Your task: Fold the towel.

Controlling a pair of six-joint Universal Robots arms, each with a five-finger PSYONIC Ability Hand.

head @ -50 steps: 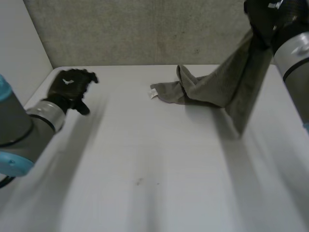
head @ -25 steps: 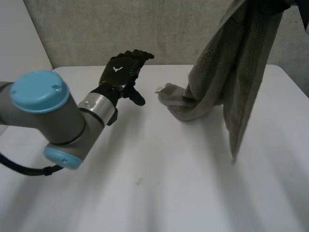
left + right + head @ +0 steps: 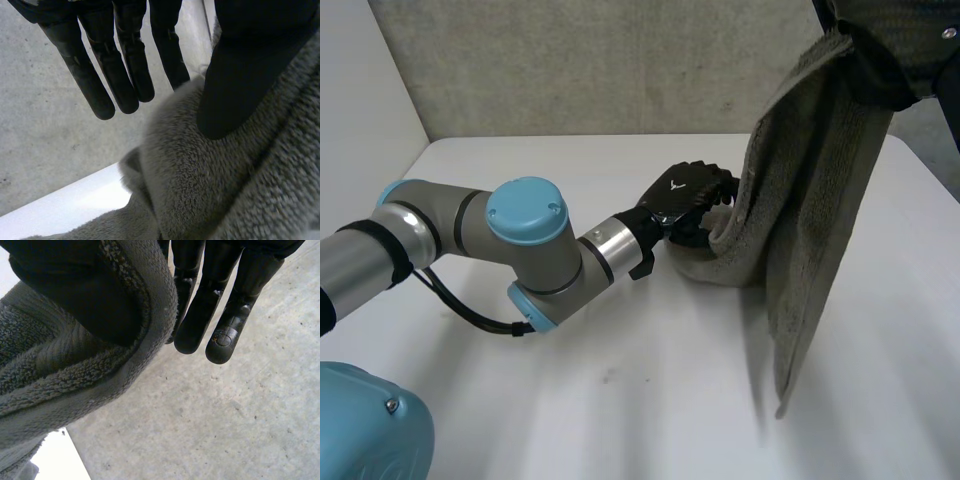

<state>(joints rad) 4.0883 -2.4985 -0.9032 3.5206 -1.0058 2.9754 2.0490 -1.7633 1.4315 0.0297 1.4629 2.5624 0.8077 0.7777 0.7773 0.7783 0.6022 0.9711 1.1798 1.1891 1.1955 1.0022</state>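
Right hand: raised high at the far right, thumb and straight fingers pinching the top edge of the towel.
Left hand: fingers straight and spread, thumb resting on the towel's low bunch.
Towel: hangs from the right hand, lower fold resting on the white table.

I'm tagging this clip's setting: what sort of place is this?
Probably a robot lab bench: a white table, a plain grey wall behind, and robot arms handling a towel.
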